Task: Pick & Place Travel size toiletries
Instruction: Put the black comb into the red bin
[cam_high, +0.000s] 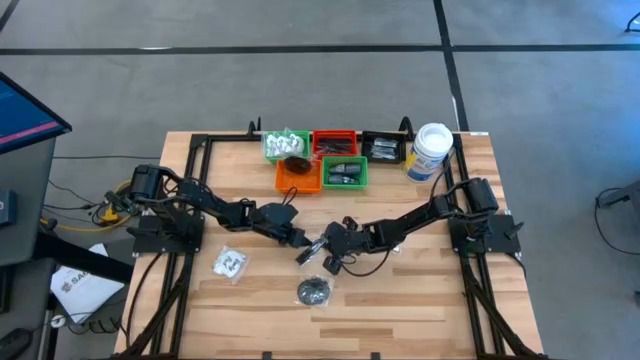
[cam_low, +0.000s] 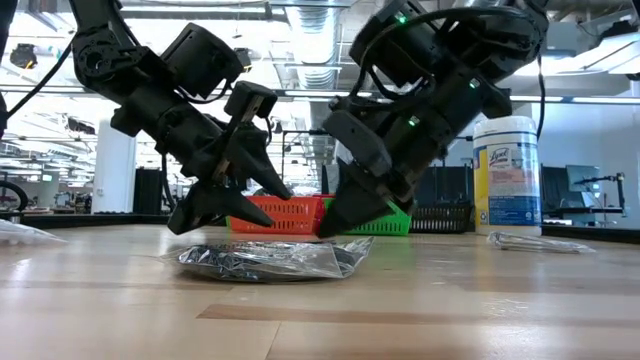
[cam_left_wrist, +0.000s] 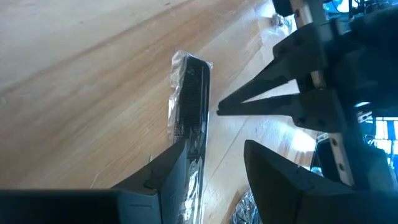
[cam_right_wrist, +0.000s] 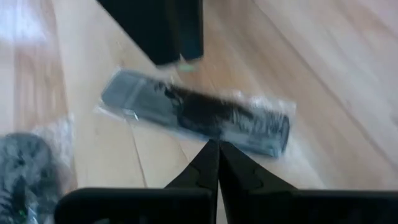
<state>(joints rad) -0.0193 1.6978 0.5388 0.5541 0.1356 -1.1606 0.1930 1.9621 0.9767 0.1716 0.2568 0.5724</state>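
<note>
Centrally, wrapped comb is laid flat on table, long axis from 1 to 7 o'clock. Left gripper, part-open, is straddled over it; right gripper, pinched closed, is pressed alongside. Black round packet is seen at 6 o'clock, white packet at 9, trays and canister at 12.

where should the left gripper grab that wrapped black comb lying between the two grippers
Take the wrapped black comb across its narrow width, near the middle of its length, coming straight down from above. It lies flat on the table and is long and slim, so only its two long edges offer the left gripper a pinch.
</note>
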